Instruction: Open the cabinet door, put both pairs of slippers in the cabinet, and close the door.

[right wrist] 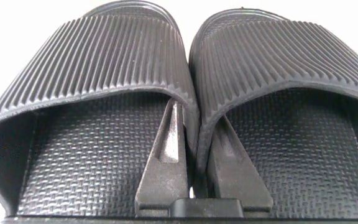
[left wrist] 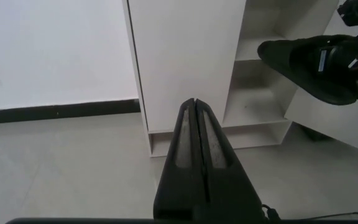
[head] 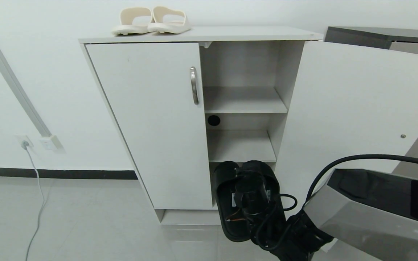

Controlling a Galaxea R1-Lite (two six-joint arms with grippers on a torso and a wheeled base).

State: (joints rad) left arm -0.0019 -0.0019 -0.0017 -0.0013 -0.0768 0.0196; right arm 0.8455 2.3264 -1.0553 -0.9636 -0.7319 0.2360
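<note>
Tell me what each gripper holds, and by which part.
Right gripper pinches the black slippers together by their adjoining inner sides. Left gripper is shut, holding nothing.

No readable text, numbers or signs. The black slippers (head: 224,212) carry a small pale label (head: 234,199) on the left slipper. Its print is too small to read.

A: Wall (head: 49,90)?
B: White, black baseboard (head: 49,173) at its foot. A grey duct (head: 9,76) slants down near a socket (head: 24,142), cable (head: 38,188) plugged in.
A: Floor (head: 85,224)?
B: Pale grey tiles, glossy.
</note>
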